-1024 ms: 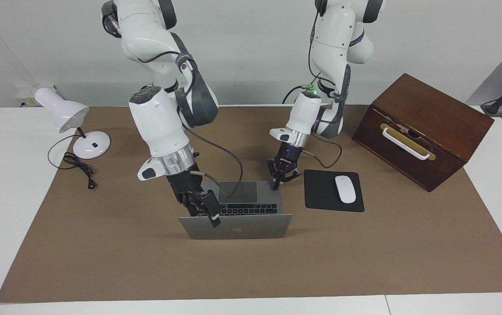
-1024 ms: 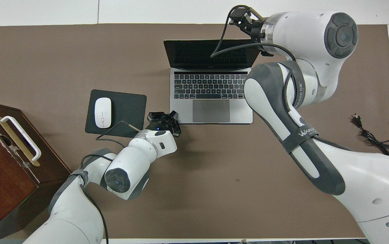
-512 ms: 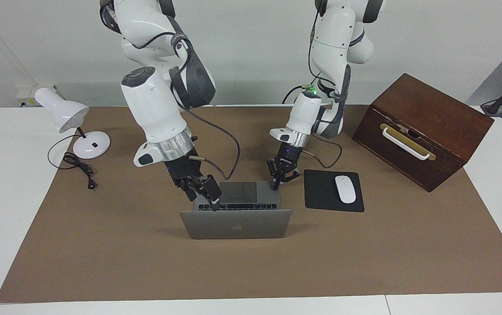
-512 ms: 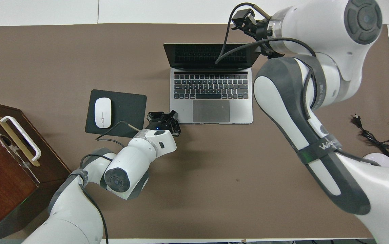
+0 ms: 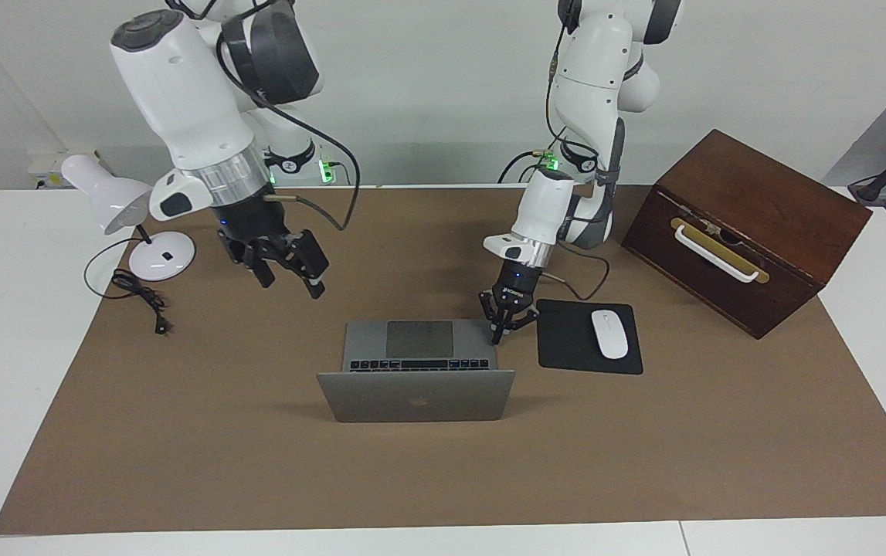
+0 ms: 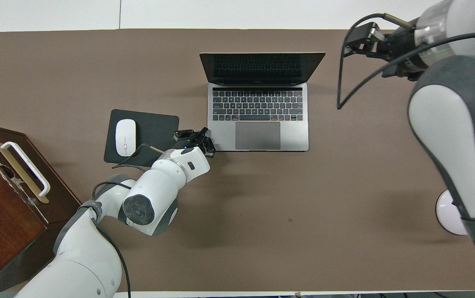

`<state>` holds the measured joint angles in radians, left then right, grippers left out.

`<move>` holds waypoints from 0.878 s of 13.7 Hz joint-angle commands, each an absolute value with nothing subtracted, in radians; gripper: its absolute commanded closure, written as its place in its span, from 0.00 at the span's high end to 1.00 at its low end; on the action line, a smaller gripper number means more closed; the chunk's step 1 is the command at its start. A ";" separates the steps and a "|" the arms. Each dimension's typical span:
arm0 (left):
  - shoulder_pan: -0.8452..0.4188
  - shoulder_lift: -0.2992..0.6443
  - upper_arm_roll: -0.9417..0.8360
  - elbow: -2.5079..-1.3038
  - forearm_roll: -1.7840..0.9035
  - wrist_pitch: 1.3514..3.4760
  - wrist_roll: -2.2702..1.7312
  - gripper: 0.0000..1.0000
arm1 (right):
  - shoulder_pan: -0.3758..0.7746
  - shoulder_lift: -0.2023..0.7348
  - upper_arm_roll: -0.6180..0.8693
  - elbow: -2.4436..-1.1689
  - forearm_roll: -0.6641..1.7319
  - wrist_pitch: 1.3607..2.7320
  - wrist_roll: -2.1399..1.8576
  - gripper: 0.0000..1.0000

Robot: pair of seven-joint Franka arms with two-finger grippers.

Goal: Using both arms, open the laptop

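The laptop stands open on the brown mat, its dark screen upright and its keyboard and trackpad facing the robots. The left gripper sits at the base's corner nearest the black mouse pad, which carries a white mouse. The right gripper is over bare mat toward the right arm's end. A wooden box lies at the left arm's end

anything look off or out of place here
Nothing stands out. The laptop sits open and square on the mat, mouse on its pad, box and lamp upright, nothing spilled or damaged.
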<state>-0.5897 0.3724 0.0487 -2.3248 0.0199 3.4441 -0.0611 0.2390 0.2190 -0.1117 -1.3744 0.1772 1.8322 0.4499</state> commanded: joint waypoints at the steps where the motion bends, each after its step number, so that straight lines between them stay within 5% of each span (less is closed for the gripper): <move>1: -0.575 0.299 0.044 -2.303 0.040 3.306 -0.109 0.00 | 0.229 0.154 -0.179 -1.390 0.169 1.729 0.209 0.98; 6: -0.555 0.128 0.046 -2.244 0.035 2.923 -0.127 0.00 | 0.203 0.097 -0.239 -1.391 0.020 1.586 -0.157 0.99; 12: -0.537 0.069 0.057 -1.996 0.034 2.355 -0.121 0.00 | 0.103 0.060 -0.184 -1.469 -0.075 1.662 -0.249 1.00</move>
<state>-0.5534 0.0592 0.0598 -2.0553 0.0199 2.4569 -0.1089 0.1588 0.1027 -0.2371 -1.3903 -0.0936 1.6019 -0.2333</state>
